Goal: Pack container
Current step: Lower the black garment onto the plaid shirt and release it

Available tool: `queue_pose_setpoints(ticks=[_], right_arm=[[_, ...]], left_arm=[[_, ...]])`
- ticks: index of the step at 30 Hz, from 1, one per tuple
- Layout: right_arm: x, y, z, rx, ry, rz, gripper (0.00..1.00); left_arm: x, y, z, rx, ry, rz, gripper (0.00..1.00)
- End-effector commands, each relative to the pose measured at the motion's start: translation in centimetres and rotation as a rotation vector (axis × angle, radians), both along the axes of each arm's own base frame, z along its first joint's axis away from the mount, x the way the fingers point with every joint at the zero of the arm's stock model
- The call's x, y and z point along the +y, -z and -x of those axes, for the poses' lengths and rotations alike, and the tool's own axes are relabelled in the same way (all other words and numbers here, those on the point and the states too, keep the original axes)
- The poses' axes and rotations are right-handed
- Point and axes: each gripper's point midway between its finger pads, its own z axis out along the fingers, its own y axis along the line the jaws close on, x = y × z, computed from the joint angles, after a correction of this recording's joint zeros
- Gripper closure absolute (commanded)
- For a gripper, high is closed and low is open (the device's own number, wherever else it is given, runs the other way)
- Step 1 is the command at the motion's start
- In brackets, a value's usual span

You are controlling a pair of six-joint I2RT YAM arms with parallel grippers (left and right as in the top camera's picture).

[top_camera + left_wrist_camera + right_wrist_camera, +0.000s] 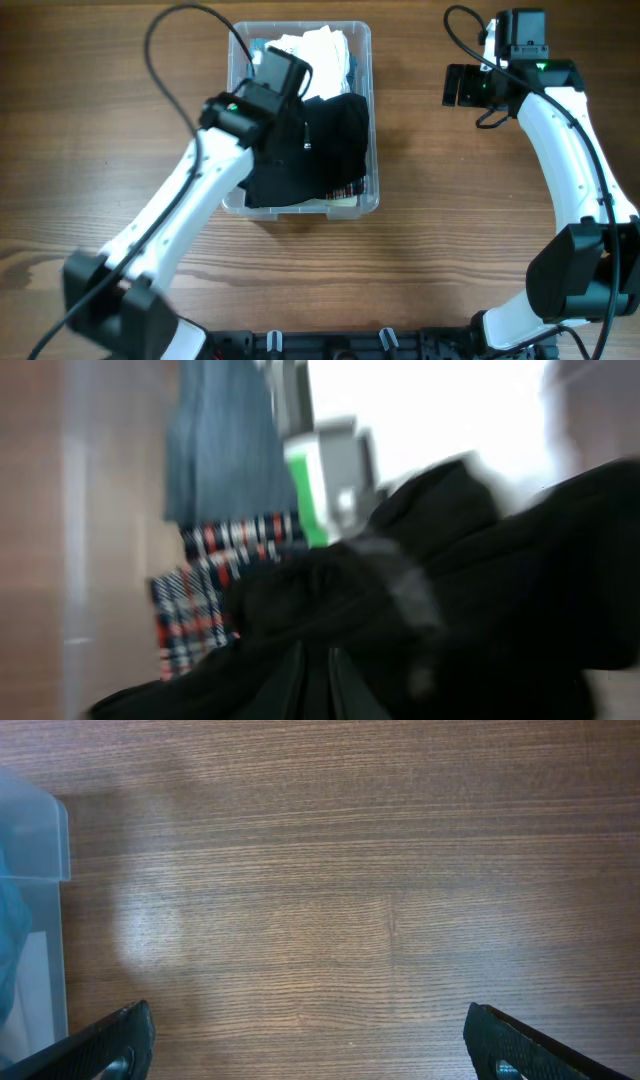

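My left fingers (288, 690) are above the clear, see-through plastic container with rounded corners (372, 100). They sit close together, with almost no gap. Soft black cloth (320, 150) is bunched all around them. The left wrist view is blurry, so I cannot tell if they pinch the cloth or only touch it.

My right fingers (105, 1045) are spread wide and hold nothing. They hang over the bare brown wooden tabletop (350, 870), well apart from the container. Only one frosted corner of the container shows at the left edge of the right wrist view.

The container stands on the tabletop, near the far side and left of the middle. It is a box shape with a rim, and its walls are thin and shiny. It is full of clothes. The black cloth is floppy and fills the near half. Crumpled white cloth (320, 50) lies at the far end. Under the black cloth I see blue jeans cloth (225, 440) and a checked cloth in red, white and dark blue (195, 610). The tabletop has fine, straight wood lines.
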Motion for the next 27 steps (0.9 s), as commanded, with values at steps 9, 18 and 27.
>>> queue_pose_setpoints(ticks=[9, 18, 27], right_arm=[[-0.2, -1.7, -0.3, -0.045, 0.022, -0.001, 0.00], [-0.2, -1.7, -0.3, -0.045, 0.022, -0.001, 0.00], [-0.2, -1.7, -0.3, -0.045, 0.022, -0.001, 0.00]], left_arm=[[2.3, 8.5, -1.1, 0.151, -0.076, -0.162, 0.96], [1.3, -1.8, -1.3, -0.079, -0.069, -0.021, 0.91], [-2.2, -6.1, -0.7, -0.158, 0.026, 0.197, 0.96]])
